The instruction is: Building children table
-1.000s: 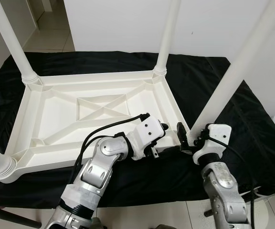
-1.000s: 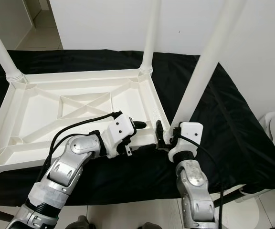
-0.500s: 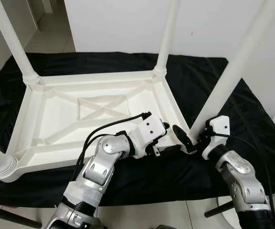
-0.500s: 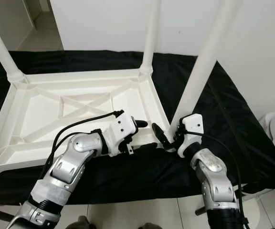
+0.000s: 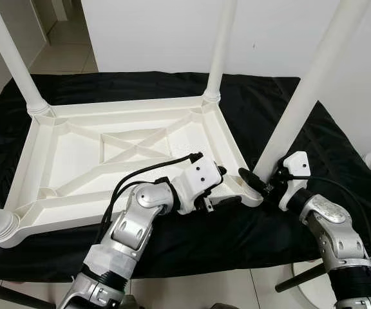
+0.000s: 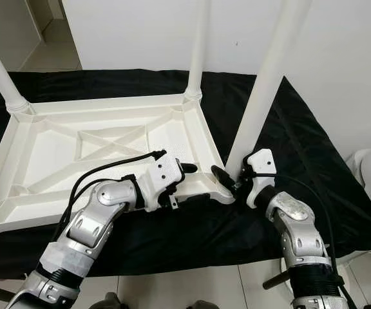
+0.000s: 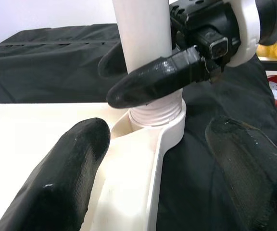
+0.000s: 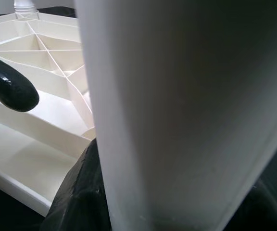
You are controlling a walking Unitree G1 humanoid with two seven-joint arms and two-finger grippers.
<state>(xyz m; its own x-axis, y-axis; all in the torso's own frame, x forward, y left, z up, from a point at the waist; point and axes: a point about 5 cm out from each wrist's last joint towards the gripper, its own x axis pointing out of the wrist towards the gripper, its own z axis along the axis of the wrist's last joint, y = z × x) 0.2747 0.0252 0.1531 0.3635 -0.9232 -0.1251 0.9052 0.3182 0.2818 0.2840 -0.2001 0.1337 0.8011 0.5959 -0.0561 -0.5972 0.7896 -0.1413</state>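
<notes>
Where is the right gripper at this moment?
In the head views the right gripper is at the base of the near-right table leg, its black fingers around the leg just above its socket in the upturned tabletop.

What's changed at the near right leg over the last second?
The right gripper has swung its wrist out to the robot's right and now reaches in sideways, its fingers around the base of the near right leg. The left gripper stays open at the tabletop rim beside that corner; the table still lies upside down on the black cloth.
</notes>
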